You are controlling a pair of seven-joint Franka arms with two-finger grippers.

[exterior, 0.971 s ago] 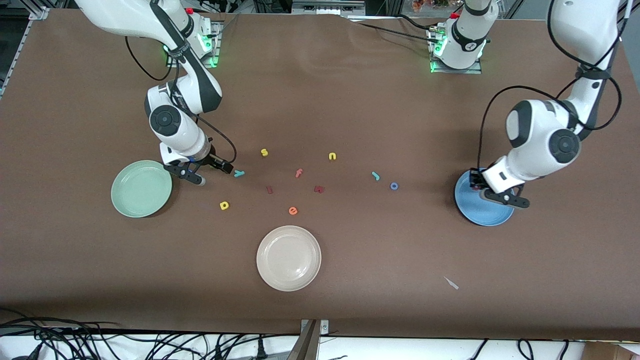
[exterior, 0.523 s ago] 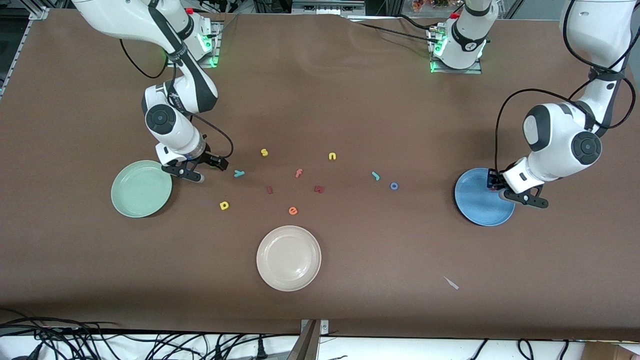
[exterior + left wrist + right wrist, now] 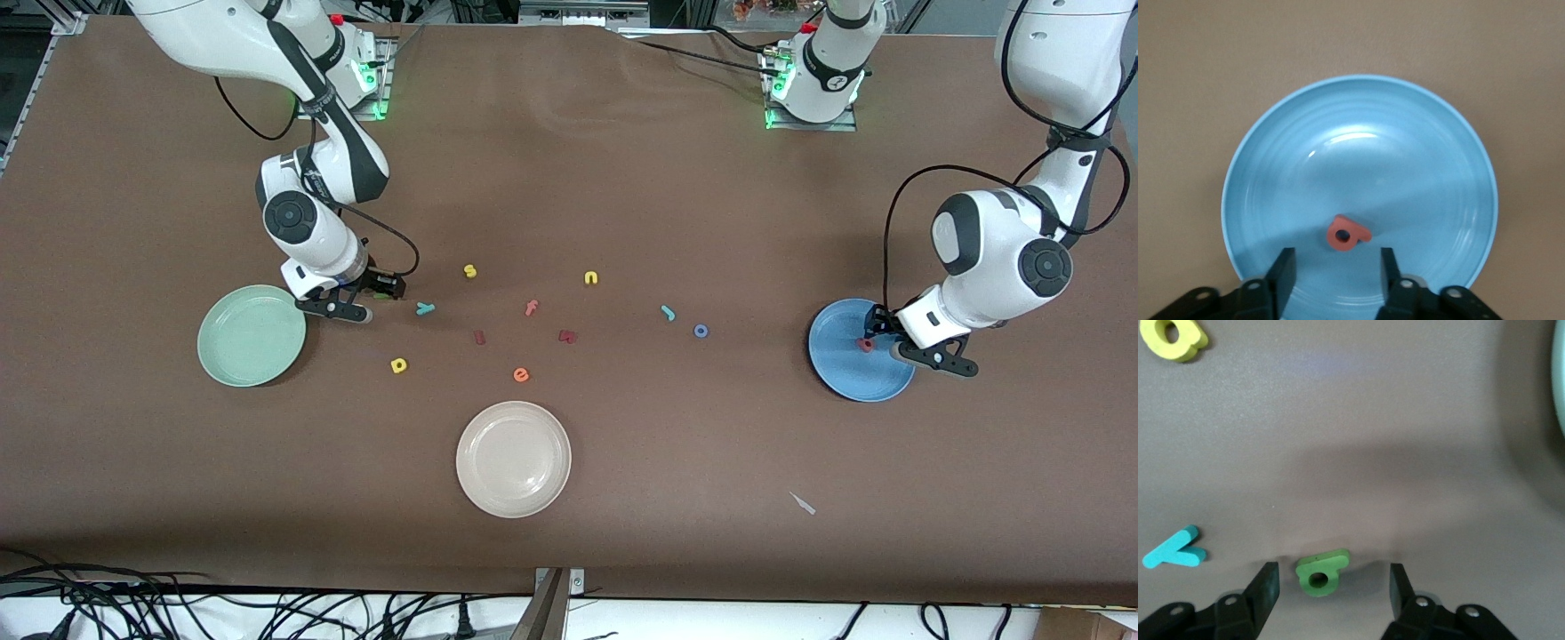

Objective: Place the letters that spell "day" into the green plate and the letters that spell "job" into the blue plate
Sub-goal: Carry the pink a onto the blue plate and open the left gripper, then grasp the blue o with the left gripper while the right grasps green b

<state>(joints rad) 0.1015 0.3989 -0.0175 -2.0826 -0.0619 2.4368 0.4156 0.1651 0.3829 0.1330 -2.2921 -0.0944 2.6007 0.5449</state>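
Straddling the dark green a [image 3: 1319, 572], the right gripper [image 3: 1335, 587] is sitting low beside the green plate [image 3: 252, 335], fingers apart w/ the letter on the table between them, not yet pinched; prob. lining up so a squeeze catches it across its width. In the front view the a itself is hidden under that gripper [image 3: 356, 298]. The teal y [image 3: 426, 308] is lying just beside it toward the table's middle, and the yellow d [image 3: 398, 364] is nearer the front camera; both are on the table, and the green plate is holding nothing.

At the left arm's end, the left gripper [image 3: 1335, 270] is hovering over the blue plate [image 3: 840, 373], fingers parted and gripping nothing. The salmon-red b [image 3: 1347, 233] is lying flat in the plate just below them, so it looks freshly let go there. The teal j [image 3: 668, 312] and blue o [image 3: 701, 331] are waiting on the table btwn the plate and the spare letters, so two of "job" are left to do.
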